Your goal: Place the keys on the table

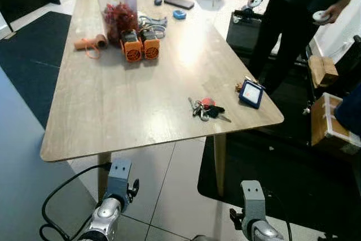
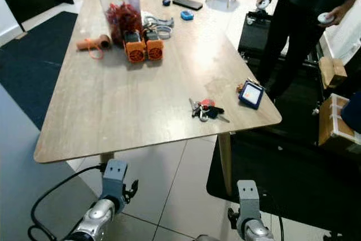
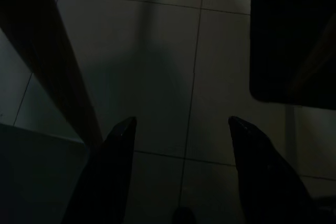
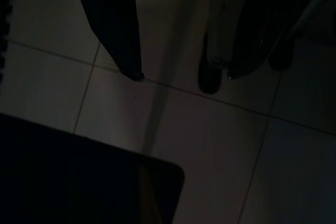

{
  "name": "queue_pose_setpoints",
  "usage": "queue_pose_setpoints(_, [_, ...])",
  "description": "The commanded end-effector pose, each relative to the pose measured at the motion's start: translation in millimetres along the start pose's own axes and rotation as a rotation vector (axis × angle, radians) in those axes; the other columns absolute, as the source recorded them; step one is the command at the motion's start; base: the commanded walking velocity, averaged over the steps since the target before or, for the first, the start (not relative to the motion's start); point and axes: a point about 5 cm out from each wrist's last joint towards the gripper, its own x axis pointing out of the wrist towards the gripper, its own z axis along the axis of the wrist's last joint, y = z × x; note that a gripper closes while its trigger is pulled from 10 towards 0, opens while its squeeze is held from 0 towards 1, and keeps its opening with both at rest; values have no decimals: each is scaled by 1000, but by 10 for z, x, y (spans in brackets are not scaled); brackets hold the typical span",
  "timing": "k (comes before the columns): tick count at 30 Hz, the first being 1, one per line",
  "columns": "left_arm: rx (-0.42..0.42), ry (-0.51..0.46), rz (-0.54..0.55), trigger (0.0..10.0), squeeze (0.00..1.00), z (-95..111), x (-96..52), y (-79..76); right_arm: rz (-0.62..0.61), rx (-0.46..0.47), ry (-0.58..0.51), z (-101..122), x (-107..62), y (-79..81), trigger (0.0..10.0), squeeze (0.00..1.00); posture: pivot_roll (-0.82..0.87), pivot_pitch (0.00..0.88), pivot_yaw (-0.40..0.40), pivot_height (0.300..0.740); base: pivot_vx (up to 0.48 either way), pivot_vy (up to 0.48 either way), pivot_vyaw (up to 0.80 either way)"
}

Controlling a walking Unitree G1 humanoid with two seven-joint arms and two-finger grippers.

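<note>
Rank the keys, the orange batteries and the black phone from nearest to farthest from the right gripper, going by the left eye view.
From the right gripper, hanging low below the table's near edge:
1. Keys, near the table's near right corner.
2. Orange batteries, mid-table towards the left, beside the jar.
3. Black phone, at the far end.

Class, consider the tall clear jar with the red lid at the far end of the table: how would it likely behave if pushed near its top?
The jar stands tall and narrow, so a high push would probably tip rather than slide it. Its red contents only partly fill it, so it is perhaps fairly light. The orange blocks touching its base might hinder sliding.
</note>
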Motion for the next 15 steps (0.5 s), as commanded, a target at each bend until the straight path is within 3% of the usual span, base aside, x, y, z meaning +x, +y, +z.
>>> queue_pose_setpoints(1, [65, 33, -11, 10000, 0, -39, -6, 11, -8, 10, 15, -42, -9, -9, 10000, 0, 47, 63, -59, 740, 0, -480, 0])
queue_pose_setpoints(4, [94, 41, -19, 10000, 0, -43, -4, 4, -8, 10, 15, -42, -8, -4, 10000, 0, 47, 61, -58, 740, 0, -480, 0])
queue_pose_setpoints(7, [54, 39, -3, 10000, 0, -42, -3, 8, -8, 12, 15, -42, -8, -3, 10000, 0, 47, 57, -57, 740, 0, -480, 0])
queue_pose_setpoints(15, [24, 43, 3, 10000, 0, -37, 2, 19, -11, 11, 17, -51, -12, -14, 10000, 0, 49, 50, -56, 740, 0, 0, 0])
